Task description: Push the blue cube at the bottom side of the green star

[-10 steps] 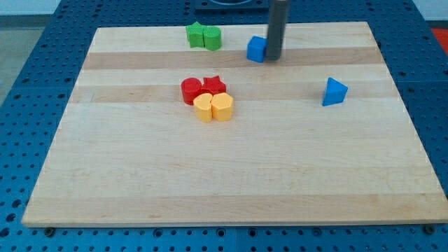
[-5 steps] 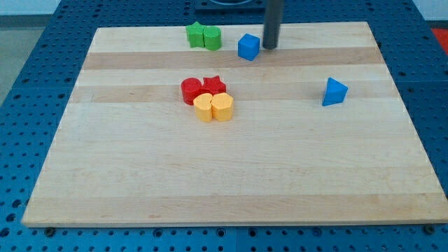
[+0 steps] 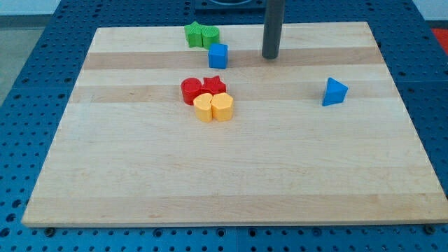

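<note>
The blue cube point(image 3: 218, 55) sits near the view's top, just below and right of the green pair. The green star point(image 3: 194, 34) is the left of that pair, touching a green cylinder point(image 3: 210, 36) on its right. My tip point(image 3: 271, 57) is to the right of the blue cube, apart from it by a clear gap, at about the same height in the view.
A red cylinder point(image 3: 191, 91) and a red star point(image 3: 215, 85) touch a yellow hexagon-like block point(image 3: 203, 108) and a yellow heart-shaped block in a cluster below the cube. A blue triangular block point(image 3: 334, 92) lies at the right. The wooden board point(image 3: 231, 175) lies on a blue pegboard.
The blue cube has slid left and slightly down, from next to the rod to just below the green cylinder. My tip has moved slightly and now stands apart from the cube.
</note>
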`<control>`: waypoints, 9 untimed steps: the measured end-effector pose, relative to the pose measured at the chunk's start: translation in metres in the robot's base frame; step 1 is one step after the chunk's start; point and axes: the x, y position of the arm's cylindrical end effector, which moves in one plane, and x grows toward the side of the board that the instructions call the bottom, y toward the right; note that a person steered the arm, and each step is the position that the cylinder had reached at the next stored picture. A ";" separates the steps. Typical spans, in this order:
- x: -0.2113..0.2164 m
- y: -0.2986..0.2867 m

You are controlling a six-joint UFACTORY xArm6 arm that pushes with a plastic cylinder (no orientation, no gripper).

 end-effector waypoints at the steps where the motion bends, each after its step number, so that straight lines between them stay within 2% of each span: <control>1: 0.004 -0.007; 3: 0.003 -0.013; 6: -0.013 -0.107; 7: -0.012 -0.110; 9: 0.018 -0.088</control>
